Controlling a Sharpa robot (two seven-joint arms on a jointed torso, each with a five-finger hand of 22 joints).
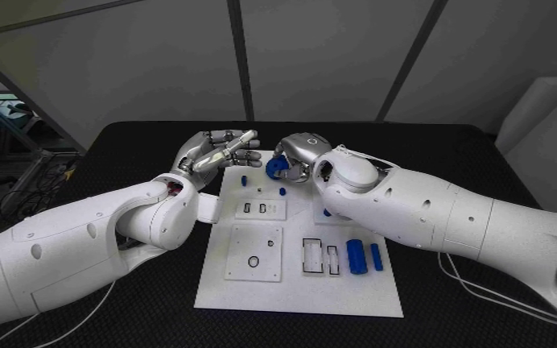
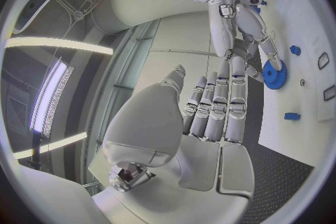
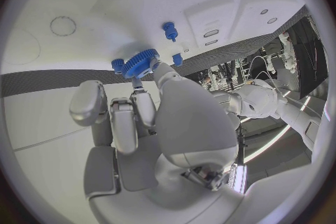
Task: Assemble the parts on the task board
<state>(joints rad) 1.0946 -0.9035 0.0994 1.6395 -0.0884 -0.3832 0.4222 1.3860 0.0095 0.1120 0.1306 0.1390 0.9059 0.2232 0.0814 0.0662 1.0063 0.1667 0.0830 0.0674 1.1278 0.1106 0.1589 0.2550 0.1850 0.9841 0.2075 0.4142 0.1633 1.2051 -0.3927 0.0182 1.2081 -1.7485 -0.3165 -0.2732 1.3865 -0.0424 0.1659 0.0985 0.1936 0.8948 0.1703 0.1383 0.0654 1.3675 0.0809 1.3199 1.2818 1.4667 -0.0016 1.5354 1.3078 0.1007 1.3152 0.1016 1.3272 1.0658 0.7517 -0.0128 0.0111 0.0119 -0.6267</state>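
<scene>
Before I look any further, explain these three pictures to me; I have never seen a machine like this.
This is a robot with two white arms ending in silver hands. One picture looks down from its head; the two round ones come from cameras at each wrist. On the black table lies a white task board with small blue parts, such as two blue cylinders near its right side. The right hand holds a blue gear at its fingertips over the board's far end. The left hand hovers beside it, holding nothing.

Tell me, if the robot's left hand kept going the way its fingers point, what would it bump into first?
Probably the right hand and the blue gear it holds, just beyond the left hand; depth is hard to judge.
</scene>
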